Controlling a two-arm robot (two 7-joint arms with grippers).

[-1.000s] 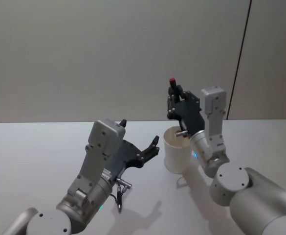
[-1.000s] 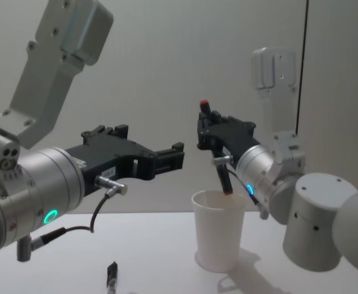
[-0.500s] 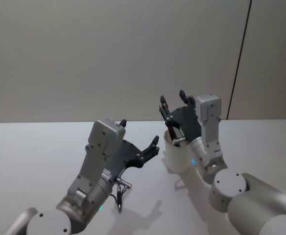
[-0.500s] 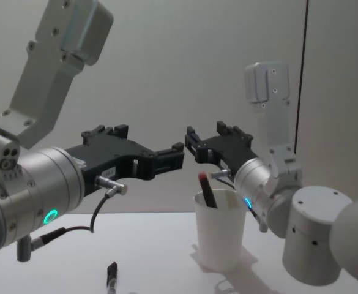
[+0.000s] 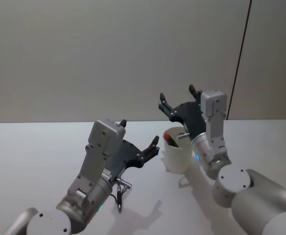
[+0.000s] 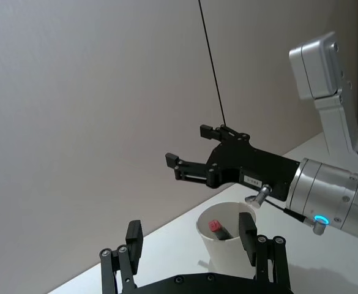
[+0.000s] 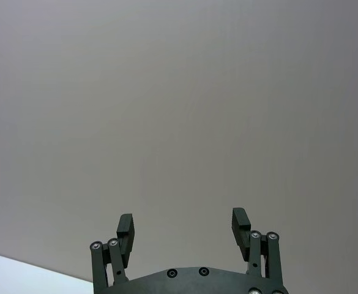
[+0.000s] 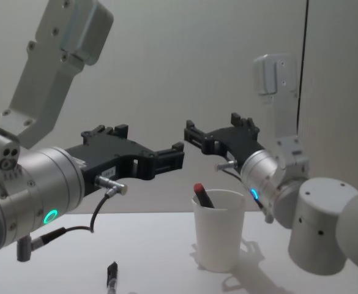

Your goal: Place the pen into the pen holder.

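The pen (image 8: 200,192), clamped overhead one second ago, now leans inside the pen holder (image 8: 218,239). The right gripper (image 8: 212,125) has lifted above it, fingers apart and empty. The left gripper (image 5: 140,132) is unchanged beside it, fingers apart.

Pen holder (image 5: 176,156) stands upright on the table (image 5: 35,147), right of centre. Pen (image 5: 168,140) sits inside it, tilted, its top end at the left part of the rim and sticking out just above it.

Right gripper (image 5: 177,95) hangs above the holder and slightly to the far side, apart from both holder and pen, with its fingers pointing left and toward the wall (image 5: 84,58).

Left gripper (image 5: 140,131) is off the table, left of the holder and nearer the robot. It is higher than the rim, close to the holder but not touching, and points right toward it.

Wall stands behind the table's far edge.
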